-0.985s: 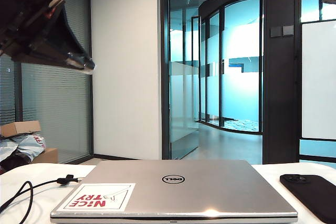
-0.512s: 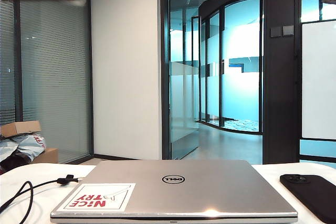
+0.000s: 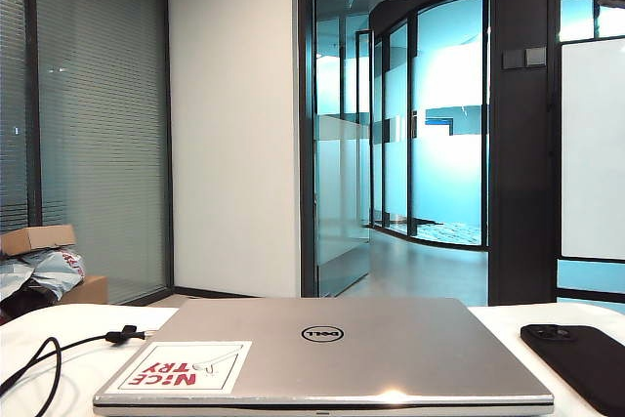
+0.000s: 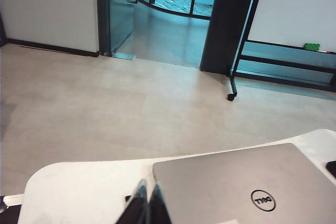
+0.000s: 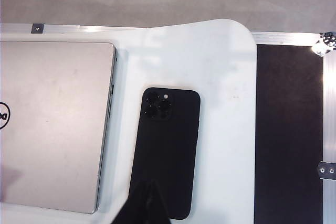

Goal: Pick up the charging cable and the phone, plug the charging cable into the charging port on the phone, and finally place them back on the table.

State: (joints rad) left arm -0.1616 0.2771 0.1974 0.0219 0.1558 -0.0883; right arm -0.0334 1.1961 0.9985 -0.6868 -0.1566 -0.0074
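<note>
My left arm was up high in the room camera a moment ago. Now it is gone from there. My left gripper [image 4: 146, 205] is pinched almost shut, and I see nothing in it. It hangs above the table [image 4: 79, 192], just beside the laptop [image 4: 247, 187]. The cable [image 3: 49, 358] lies on the table by the laptop, not picked up. My right gripper [image 5: 147, 203] is shut and holds nothing. The phone [image 5: 167, 148] lies flat right under it. So I think both things are lying free again.
</note>
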